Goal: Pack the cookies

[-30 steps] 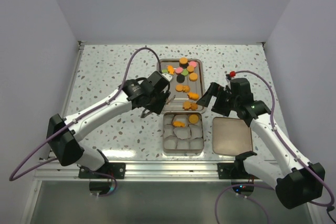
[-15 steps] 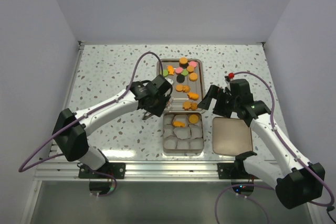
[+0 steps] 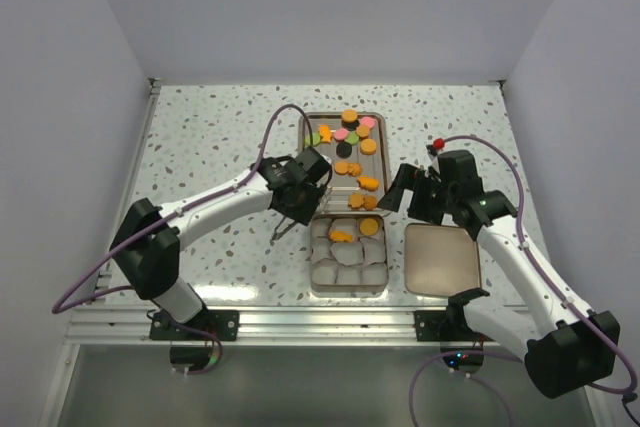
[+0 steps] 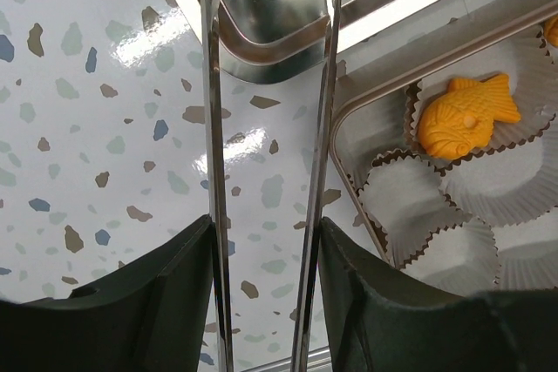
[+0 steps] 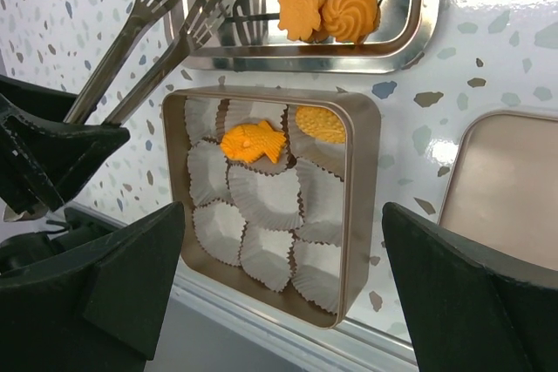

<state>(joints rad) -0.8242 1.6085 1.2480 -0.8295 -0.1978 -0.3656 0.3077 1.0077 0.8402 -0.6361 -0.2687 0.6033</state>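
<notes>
Packing looks barely begun: two orange cookies (image 5: 253,142) sit in the tin (image 3: 311,257) among paper cups (image 5: 261,193), while most wait on the tray (image 3: 384,162). The left gripper (image 4: 266,228) clamps tongs (image 4: 212,128), their arms apart and empty. The right gripper (image 3: 395,192) gapes wide, holding nothing.

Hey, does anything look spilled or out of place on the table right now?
Nothing stands out. The cookies all lie on the tray or in paper cups inside the tin, none on the table, and the lid lies flat beside it.
</notes>
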